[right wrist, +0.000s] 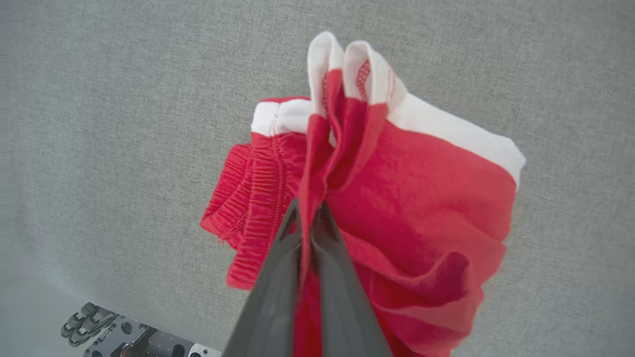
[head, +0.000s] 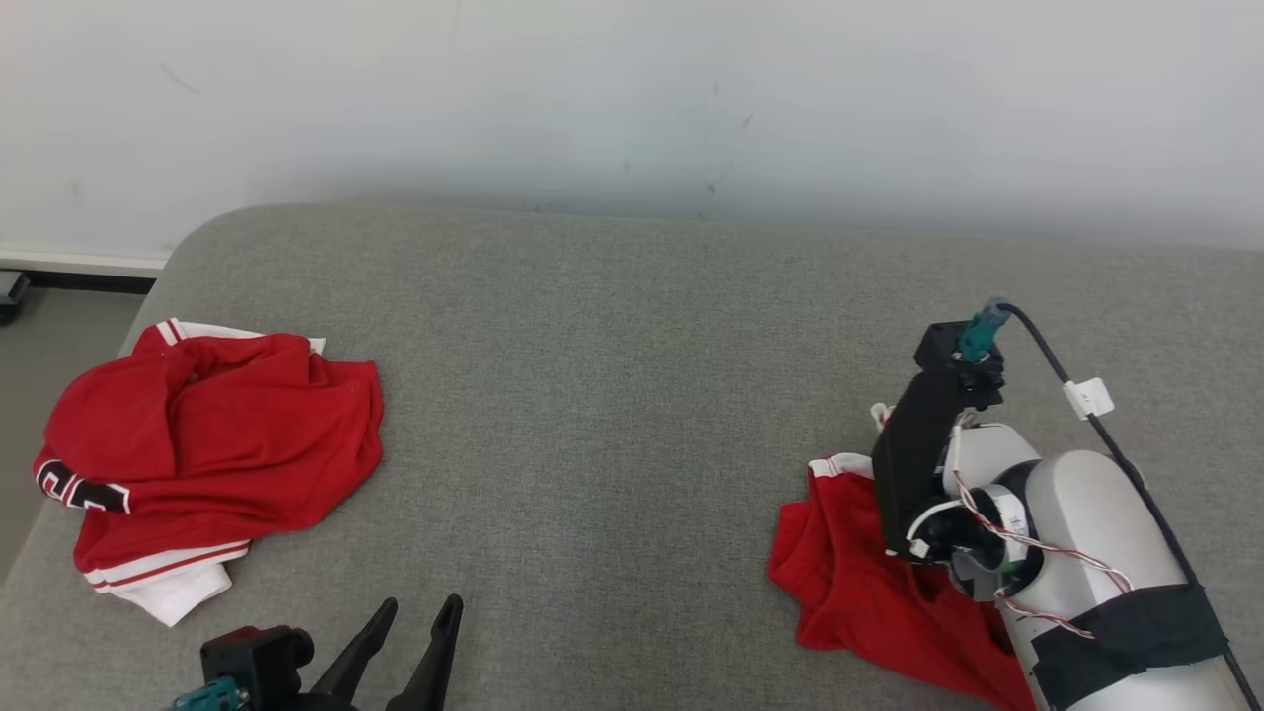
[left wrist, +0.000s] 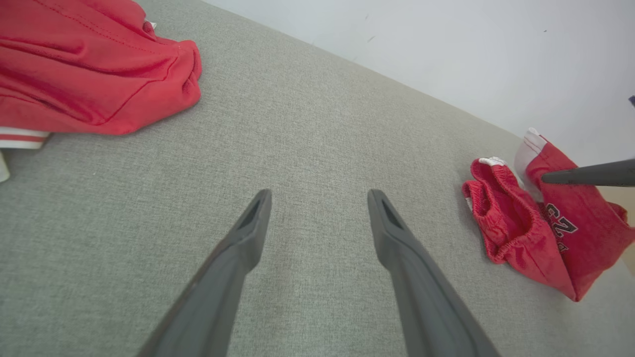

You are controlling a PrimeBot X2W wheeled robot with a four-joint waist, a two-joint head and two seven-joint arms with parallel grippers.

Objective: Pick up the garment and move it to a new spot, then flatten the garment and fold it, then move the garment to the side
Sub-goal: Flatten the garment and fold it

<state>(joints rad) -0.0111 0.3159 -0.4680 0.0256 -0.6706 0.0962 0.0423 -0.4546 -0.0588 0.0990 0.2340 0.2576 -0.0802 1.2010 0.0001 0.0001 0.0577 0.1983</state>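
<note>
1. Grey cushion (head: pixel 612 395) fills the scene below a white wall (head: pixel 632 99).
2. Crumpled red jersey (head: pixel 207 444) lies at the cushion's left edge.
3. Red shorts (head: pixel 859 583) sit bunched on the cushion's right side, perhaps partly lifted off it.
4. Right gripper (right wrist: pixel 308 210), above the cushion's right side, pinches a fold of the shorts.
5. Left gripper (head: pixel 423 602) hovers over the cushion's front edge, fingers spread.
</note>
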